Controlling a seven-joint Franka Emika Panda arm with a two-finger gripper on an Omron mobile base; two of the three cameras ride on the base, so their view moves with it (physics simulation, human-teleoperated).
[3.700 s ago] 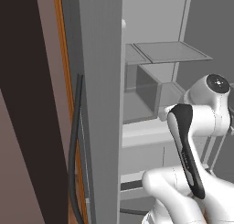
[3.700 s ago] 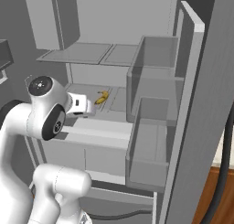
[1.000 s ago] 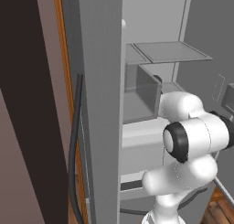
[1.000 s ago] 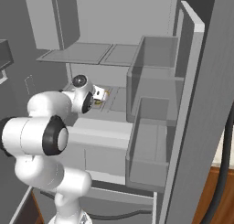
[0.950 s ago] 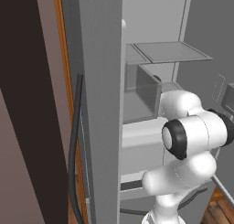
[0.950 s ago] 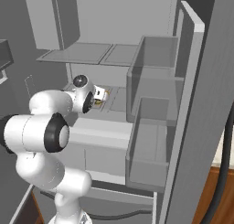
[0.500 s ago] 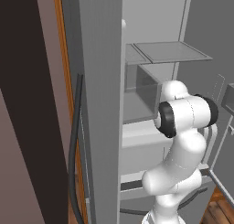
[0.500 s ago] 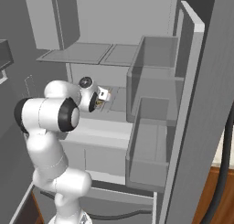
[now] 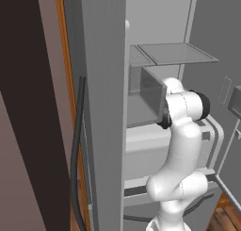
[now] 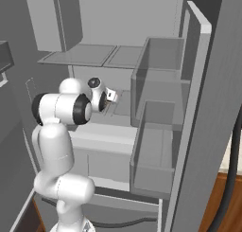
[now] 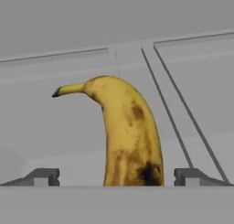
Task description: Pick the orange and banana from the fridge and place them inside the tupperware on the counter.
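Yellow and brown-spotted, the banana (image 11: 123, 136) lies on a shelf inside the fridge (image 10: 156, 79), framed by the spread fingertips of the gripper (image 11: 116, 176); light, soft and easily bruised, it probably wants a gentle mid-body pinch.

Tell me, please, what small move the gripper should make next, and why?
Probably close on the banana. In the hand view it lies between the two fingertips, which stand apart on either side of it, so the gripper looks open and lined up inside the fridge.
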